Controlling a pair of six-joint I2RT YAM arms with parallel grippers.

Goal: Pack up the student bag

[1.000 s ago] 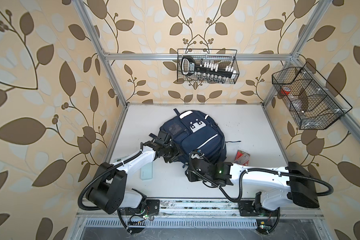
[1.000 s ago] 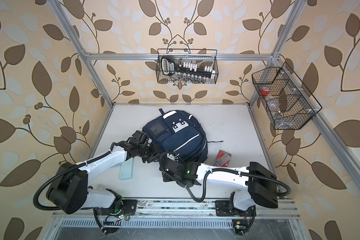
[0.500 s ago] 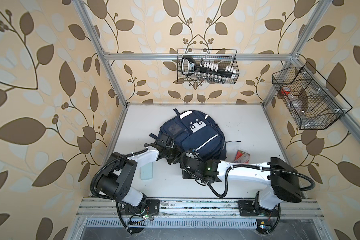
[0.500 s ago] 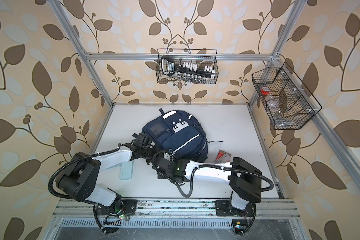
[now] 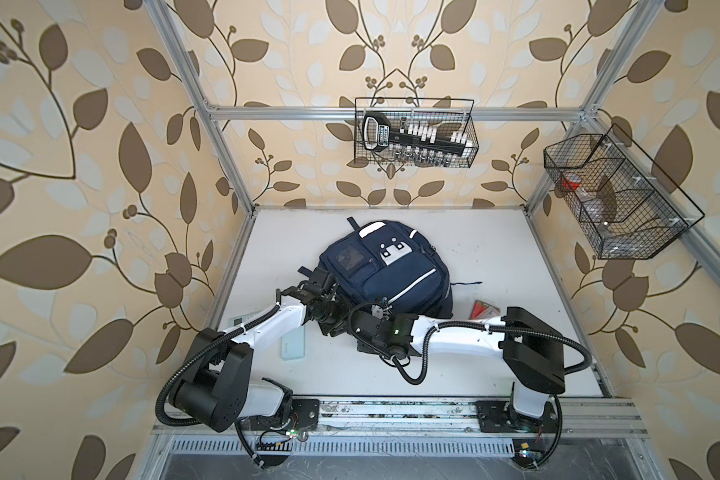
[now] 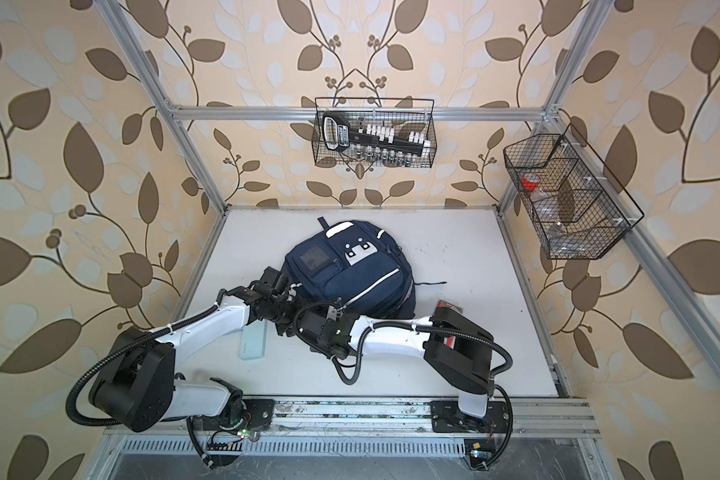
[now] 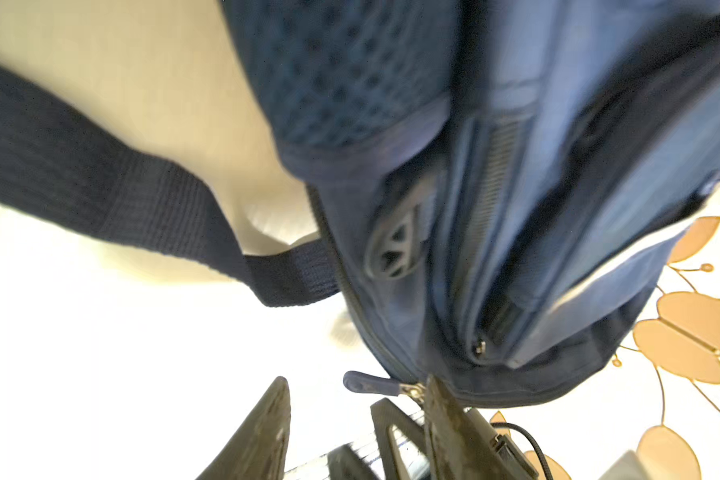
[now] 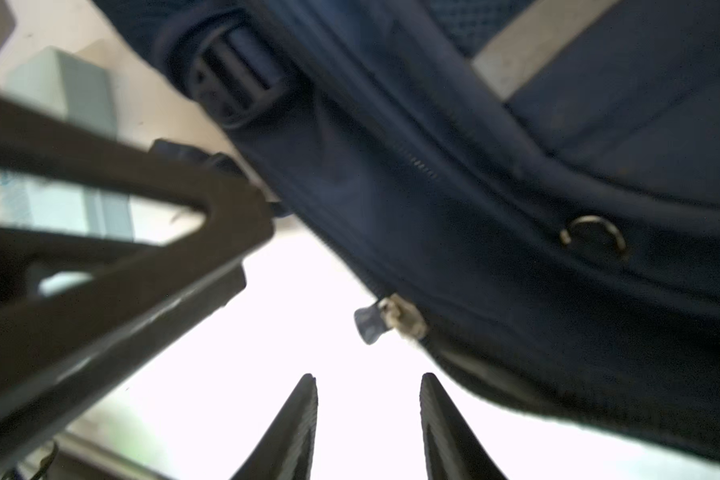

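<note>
Though tight by the student bag (image 5: 395, 274) hem, free table (image 5: 495, 232) beyond

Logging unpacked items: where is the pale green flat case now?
In both top views the pale green case lies on the table, left of centre, by the left forearm, nearer the arm bases than the student bag.

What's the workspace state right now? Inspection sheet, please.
Surface: white table, faint dark marks.
Job's things: student bag lying front up mid-table, zipper pull at its near edge.
Clutter: pale green flat box partly covered by left arm; red packet by right arm.
Tools: left tool open, zipper pull shows between its tips, not pinched; right tool open, just short of the pull, empty.
Cables: black hose loop hangs off the right arm over the table.
Surroundings: back-wall wire basket and right-wall wire basket, both holding items.
</note>
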